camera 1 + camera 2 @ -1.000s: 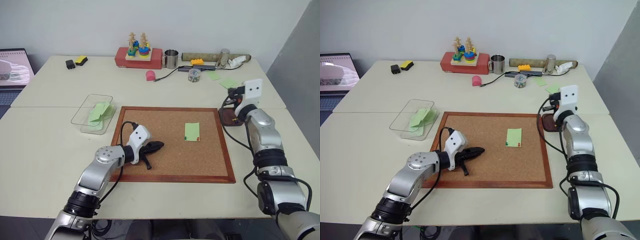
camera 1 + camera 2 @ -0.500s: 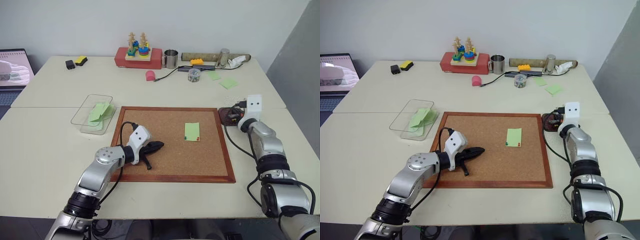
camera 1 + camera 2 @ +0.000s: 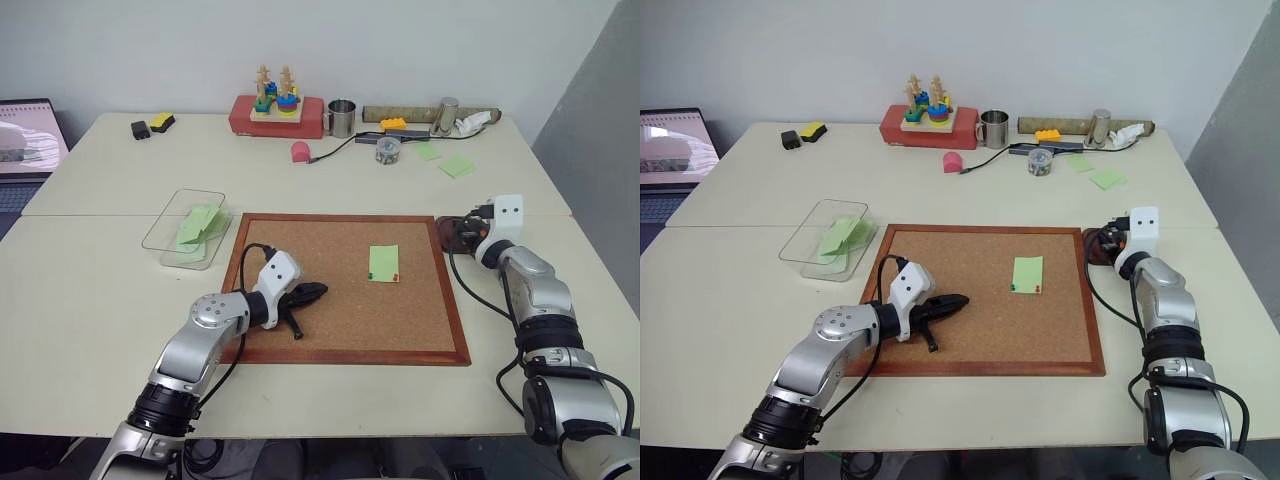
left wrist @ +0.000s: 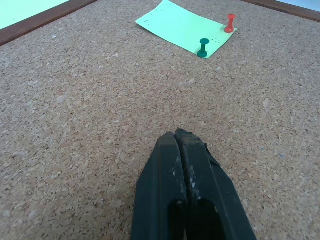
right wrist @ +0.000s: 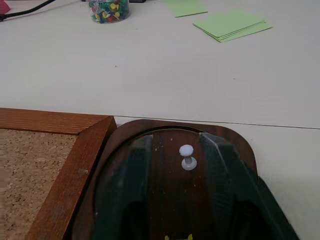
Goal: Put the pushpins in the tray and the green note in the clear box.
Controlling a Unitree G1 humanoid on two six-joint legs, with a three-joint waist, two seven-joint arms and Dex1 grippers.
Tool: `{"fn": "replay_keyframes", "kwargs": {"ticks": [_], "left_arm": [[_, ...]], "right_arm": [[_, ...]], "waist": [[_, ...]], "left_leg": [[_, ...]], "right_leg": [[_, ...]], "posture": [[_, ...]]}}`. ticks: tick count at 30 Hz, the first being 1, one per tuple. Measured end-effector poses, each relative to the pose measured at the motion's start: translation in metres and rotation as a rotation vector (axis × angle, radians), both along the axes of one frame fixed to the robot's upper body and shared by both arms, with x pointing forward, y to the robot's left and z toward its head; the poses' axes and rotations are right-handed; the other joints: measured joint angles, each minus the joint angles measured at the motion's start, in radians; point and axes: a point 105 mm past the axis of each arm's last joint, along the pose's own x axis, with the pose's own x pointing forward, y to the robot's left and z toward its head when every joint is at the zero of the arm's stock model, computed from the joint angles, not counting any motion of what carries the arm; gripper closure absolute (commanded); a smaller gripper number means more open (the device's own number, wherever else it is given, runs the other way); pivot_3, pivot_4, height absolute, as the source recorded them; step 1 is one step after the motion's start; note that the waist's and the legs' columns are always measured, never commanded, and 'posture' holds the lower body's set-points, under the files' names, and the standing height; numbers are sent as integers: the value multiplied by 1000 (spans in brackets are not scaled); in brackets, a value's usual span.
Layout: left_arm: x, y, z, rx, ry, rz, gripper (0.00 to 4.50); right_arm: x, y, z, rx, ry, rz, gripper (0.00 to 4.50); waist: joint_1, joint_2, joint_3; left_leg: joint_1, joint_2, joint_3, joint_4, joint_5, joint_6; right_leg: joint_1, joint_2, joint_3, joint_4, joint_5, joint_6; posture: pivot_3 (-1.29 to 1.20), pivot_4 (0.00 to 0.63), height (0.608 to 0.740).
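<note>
Two pushpins (image 4: 216, 36) clear, tray (image 5: 125, 131) half-hidden by right gripper (image 5: 182, 200)

Rough, grainy cork across the board (image 3: 330, 300), framed in smooth reddish-brown wood. Thin matt paper for the green note (image 4: 182, 26), pinned by glossy plastic pushpins (image 4: 202, 48), one red and one green. Dark-brown polished wood with a soft sheen for the tray (image 5: 172, 165), a pale plastic pin lying inside. Clear glossy plastic for the clear box (image 3: 170, 232). Matt black, scuffed plastic on the left hand (image 4: 186, 150). Smooth matt cream bench (image 3: 90, 300). Shiny metal mug (image 3: 342, 117).
</note>
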Motion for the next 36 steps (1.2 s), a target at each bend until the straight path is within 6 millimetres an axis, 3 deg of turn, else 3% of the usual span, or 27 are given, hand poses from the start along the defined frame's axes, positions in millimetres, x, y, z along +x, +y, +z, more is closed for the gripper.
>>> {"fn": "replay_keyframes", "kwargs": {"ticks": [11,17,22,28,32,36], "left_arm": [[1,-1,0,-1,1,0,4500],[1,-2,0,-3,1,-1,4500],[1,-2,0,-4,1,-3,4500],[1,-2,-1,-4,3,-3,4500],[1,-2,0,-4,3,-8,4500],[2,-4,2,-4,-1,-17,4500]], "right_arm": [[-4,1,13,-38,-41,60,13],[-12,6,40,-63,-116,145,13],[-39,22,59,-110,-138,372,13],[-82,52,37,-116,-41,644,13],[-95,65,25,-117,-5,714,13],[-105,98,8,-97,-16,777,13]], "waist": [[2,0,0],[6,0,0],[8,0,0],[12,0,0],[13,0,0],[13,0,0]], "left_leg": [[0,0,0,0,0,0],[0,0,0,0,0,0],[0,0,-1,0,0,0],[0,0,-1,0,0,0],[0,0,-1,0,0,0],[0,0,-2,0,0,0]], "right_leg": [[0,0,0,0,0,0],[0,0,0,0,0,0],[0,0,-1,-1,0,0],[1,0,-1,-1,0,1],[0,0,-1,-1,-2,4],[0,1,-2,-1,-2,4]], "posture": [[0,150,740],[0,150,740],[0,150,740],[0,150,740],[0,150,740],[0,150,740]]}}
